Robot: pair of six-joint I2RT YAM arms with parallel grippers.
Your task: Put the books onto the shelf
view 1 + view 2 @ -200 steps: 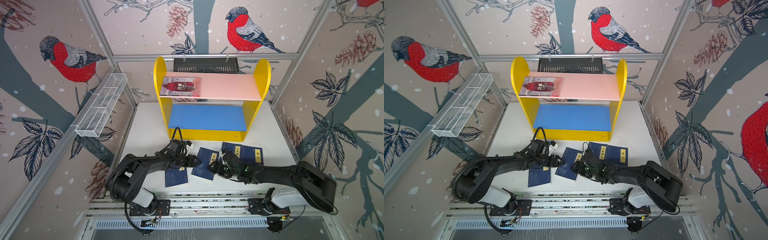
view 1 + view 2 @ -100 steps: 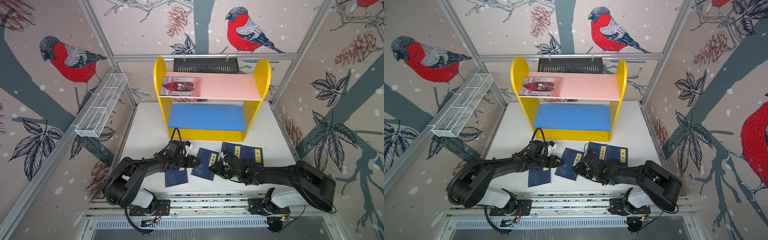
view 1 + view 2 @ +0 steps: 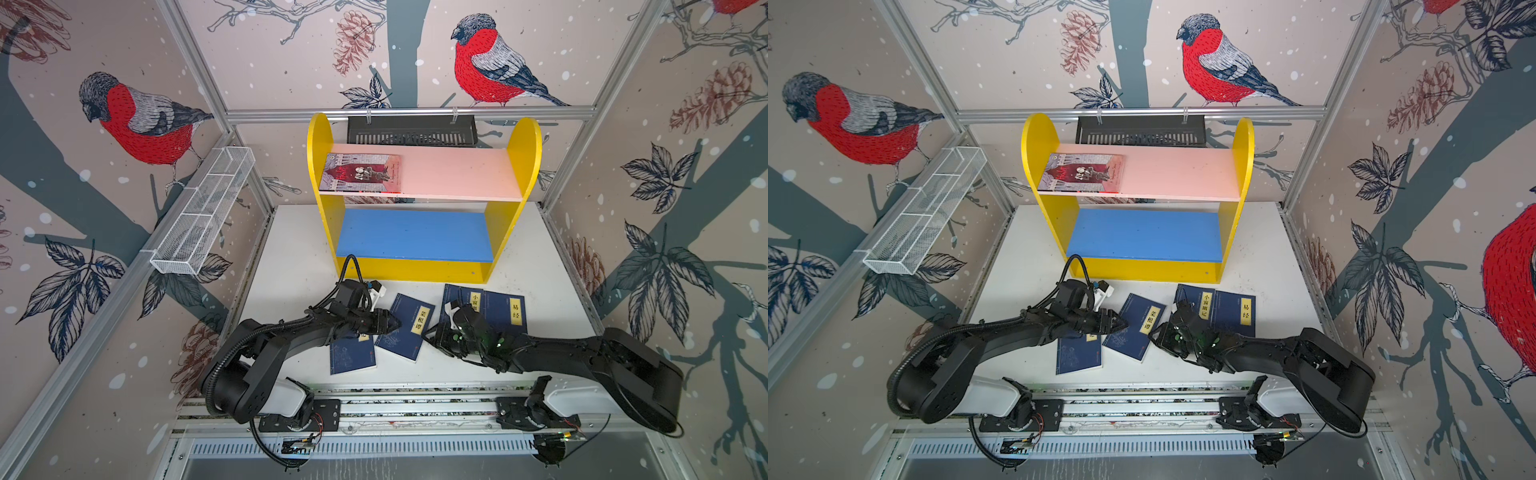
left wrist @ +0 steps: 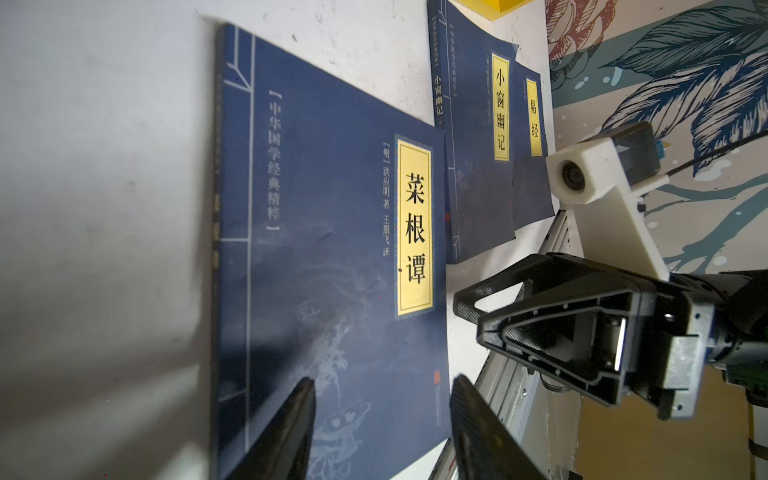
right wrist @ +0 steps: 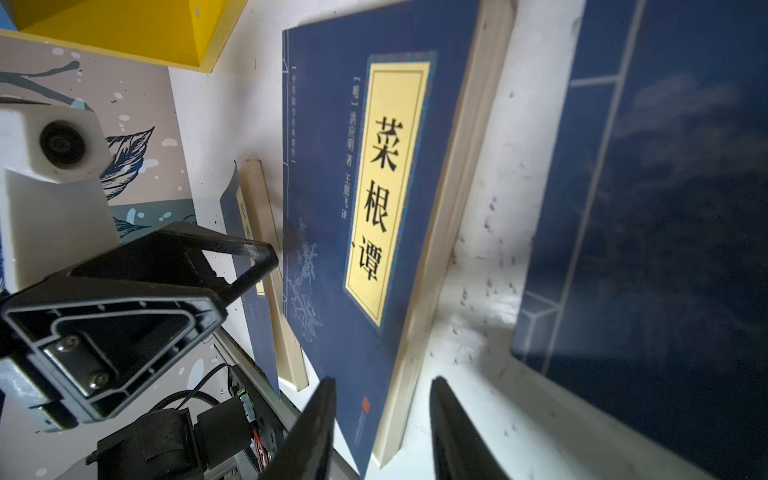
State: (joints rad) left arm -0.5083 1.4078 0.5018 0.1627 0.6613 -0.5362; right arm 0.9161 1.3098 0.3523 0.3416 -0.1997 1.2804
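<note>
Right, both arms are down low over the surface (image 3: 286, 257), one on each side of the middle navy book (image 3: 402, 338). It lies flat and askew just in front of the shelf (image 3: 528, 166). The left gripper (image 3: 394, 324) is at its left edge and the right gripper (image 3: 428, 337) at its page side.

In the left wrist view the left fingers (image 4: 299, 419) stand apart, with the cover showing between them. In the right wrist view the right fingers (image 5: 322, 419) are parted too, with the cream page edge between them. Neither pair is clamped on anything. Whether a tip touches the book, I can't tell.

It's a thin paperback, so I'd guess light but floppy: held by one corner it would likely sag and fan open. The cover looks smooth, so it could slide. Lying flat, it offers little to bite on. To my eye the best hold is along an edge once that edge is raised off the surface, and the spine side should be the stiffest.

Another navy book (image 3: 352, 356) lies partly under the left arm, and two overlapping navy books (image 3: 505, 313) sit to the right. The illustrated book (image 3: 361, 172) already rests on the pink upper board (image 3: 457, 172).
</note>
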